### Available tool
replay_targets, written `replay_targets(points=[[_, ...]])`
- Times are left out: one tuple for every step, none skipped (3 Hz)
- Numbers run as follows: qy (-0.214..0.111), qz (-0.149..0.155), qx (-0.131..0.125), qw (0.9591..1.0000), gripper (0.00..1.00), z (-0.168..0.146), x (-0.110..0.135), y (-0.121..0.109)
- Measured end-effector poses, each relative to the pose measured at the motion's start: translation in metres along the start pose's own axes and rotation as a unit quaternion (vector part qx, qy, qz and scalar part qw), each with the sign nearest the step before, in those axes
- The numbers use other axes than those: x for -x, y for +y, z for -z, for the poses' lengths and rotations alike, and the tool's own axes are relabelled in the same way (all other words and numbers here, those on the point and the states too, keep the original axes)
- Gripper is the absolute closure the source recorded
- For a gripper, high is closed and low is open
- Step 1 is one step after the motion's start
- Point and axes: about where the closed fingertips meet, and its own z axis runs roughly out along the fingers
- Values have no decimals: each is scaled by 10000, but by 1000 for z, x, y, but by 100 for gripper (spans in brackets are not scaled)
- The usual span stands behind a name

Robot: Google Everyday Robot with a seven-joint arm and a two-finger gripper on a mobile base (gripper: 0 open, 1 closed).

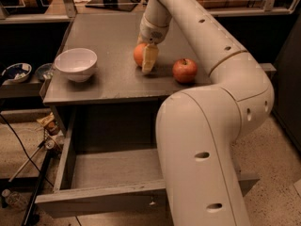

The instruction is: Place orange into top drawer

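The orange (pixel 138 54) rests on the grey cabinet top (pixel 108 36), near the middle. My gripper (pixel 145 63) comes down from above and sits right at the orange, over its right front side and hiding part of it. The top drawer (pixel 96 194) is pulled open below the cabinet top, and the part of its inside that I can see is bare. My arm's thick lower link (pixel 202 164) hides the drawer's right part.
A white bowl (pixel 75 64) stands at the left of the cabinet top. A red apple (pixel 185 70) with a stem dimple lies to the right of the orange. A low shelf with a blue dish (pixel 15 72) is at far left. Cables and clutter lie on the floor at left.
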Motion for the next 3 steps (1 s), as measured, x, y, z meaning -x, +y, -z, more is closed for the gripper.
replay_targets(points=[[0,0,0,10000,49,0,0,0],[0,0,0,10000,72,0,0,0],[0,0,0,10000,100,0,0,0]])
